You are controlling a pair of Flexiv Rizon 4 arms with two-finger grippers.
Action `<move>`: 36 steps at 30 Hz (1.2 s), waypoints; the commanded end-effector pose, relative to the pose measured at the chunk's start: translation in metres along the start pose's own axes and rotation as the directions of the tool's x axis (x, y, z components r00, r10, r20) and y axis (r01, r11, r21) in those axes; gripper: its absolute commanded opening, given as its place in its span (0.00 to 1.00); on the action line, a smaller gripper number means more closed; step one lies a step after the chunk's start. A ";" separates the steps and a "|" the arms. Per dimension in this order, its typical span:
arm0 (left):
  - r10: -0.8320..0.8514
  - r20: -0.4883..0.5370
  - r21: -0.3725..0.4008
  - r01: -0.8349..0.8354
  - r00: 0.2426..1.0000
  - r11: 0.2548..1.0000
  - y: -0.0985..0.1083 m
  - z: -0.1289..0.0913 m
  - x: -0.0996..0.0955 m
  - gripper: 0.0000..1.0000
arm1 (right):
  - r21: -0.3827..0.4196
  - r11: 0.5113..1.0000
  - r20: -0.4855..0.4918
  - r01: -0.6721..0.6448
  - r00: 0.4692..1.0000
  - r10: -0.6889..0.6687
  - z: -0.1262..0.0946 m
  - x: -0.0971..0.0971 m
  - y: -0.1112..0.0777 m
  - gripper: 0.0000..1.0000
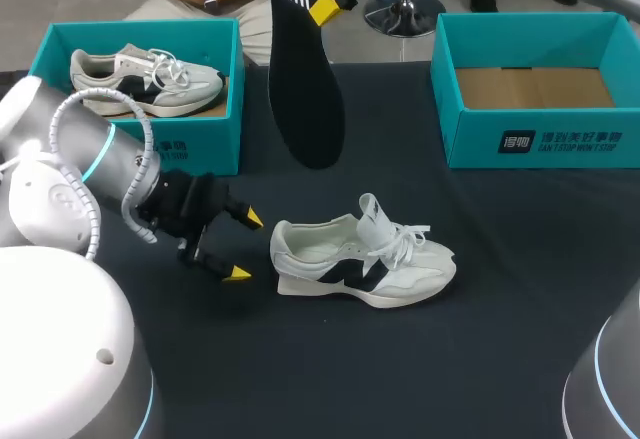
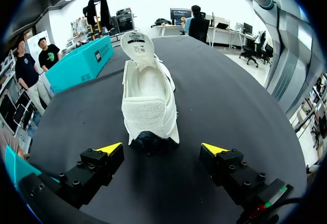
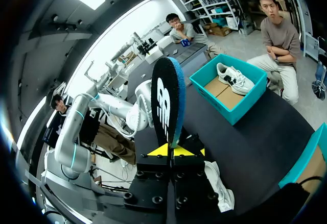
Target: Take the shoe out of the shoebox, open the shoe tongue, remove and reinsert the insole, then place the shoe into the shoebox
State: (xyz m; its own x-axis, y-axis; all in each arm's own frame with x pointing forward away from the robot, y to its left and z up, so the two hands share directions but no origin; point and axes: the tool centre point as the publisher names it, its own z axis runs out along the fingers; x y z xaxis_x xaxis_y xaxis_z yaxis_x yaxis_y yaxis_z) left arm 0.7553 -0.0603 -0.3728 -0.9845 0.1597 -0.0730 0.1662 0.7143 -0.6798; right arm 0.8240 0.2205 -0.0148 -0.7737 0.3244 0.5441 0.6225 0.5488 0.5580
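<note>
Pinching thin, floppy black foam insole [image 1: 305,89] near one end, right gripper [image 1: 322,6] clamped; light, likely to sag. Poising left gripper [image 1: 243,247], spread apart, behind heel of soft white sneaker [image 1: 360,264].

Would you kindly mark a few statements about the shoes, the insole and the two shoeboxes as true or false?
1. The right claw is shut on the insole and holds it upright above the table. True.
2. The shoe on the table stands on its sole with its tongue raised. True.
3. The left arm grips that shoe's heel. False: the left claw is open, its fingers just short of the heel and not touching it.
4. The box at the right holds a shoe. False: the right shoebox shows only its cardboard floor; the second shoe lies in the left shoebox.
</note>
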 end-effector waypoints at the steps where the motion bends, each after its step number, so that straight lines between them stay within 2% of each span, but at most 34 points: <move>1: -0.004 -0.075 -0.131 -0.006 0.997 0.991 -0.008 -0.008 -0.006 1.00 | 0.000 1.000 0.000 0.000 1.000 0.000 0.000 0.000 0.000 0.00; 4: 0.004 -0.113 -0.182 -0.025 0.994 0.983 -0.016 -0.010 -0.010 1.00 | 0.000 1.000 0.000 0.000 1.000 0.000 0.000 0.000 0.000 0.00; 6: 0.028 -0.102 -0.243 -0.053 0.994 0.969 -0.022 -0.011 -0.014 1.00 | 0.000 1.000 0.000 0.000 1.000 0.000 0.000 0.000 0.000 0.00; 13: 0.053 -0.110 -0.352 -0.089 0.992 0.932 -0.033 -0.015 -0.020 1.00 | 0.000 1.000 0.000 0.000 1.000 0.000 0.000 0.000 0.000 0.00; 36: 0.052 -0.131 -0.359 -0.096 0.990 0.928 -0.035 -0.018 -0.022 1.00 | 0.000 1.000 0.000 0.000 1.000 0.000 0.000 0.000 0.000 0.00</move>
State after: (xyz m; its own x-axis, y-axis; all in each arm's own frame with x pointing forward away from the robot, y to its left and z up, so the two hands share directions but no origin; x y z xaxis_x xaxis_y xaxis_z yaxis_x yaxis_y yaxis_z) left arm 0.7732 -0.0770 -0.3345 -0.9584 0.2852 -0.0090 0.2689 0.8922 -0.3627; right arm 0.8240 0.2205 -0.0148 -0.7738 0.3244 0.5441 0.6225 0.5488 0.5580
